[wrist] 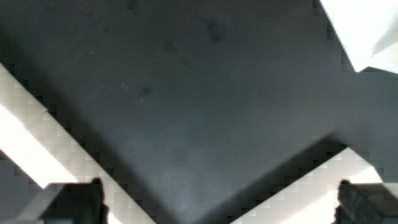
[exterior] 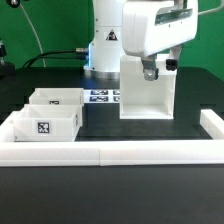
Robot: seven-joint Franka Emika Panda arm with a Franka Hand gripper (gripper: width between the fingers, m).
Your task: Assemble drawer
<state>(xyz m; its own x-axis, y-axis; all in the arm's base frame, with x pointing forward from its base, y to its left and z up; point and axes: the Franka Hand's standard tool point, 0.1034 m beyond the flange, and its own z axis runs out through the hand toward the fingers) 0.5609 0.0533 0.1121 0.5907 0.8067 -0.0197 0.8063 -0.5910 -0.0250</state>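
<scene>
The tall white drawer case stands upright on the black table at the exterior view's right. Two small white trays, each with a black-and-white tag, sit at the exterior view's left: one nearer and one behind it. My gripper hangs at the case's top edge, in front of its upper face. In the wrist view the gripper is open, with one dark fingertip at each side and mostly dark surface between them. White surfaces flank that dark area; I cannot tell which part they belong to.
The marker board lies flat on the table between the trays and the case. A low white border wall runs along the front and up both sides. The robot's base stands behind the board.
</scene>
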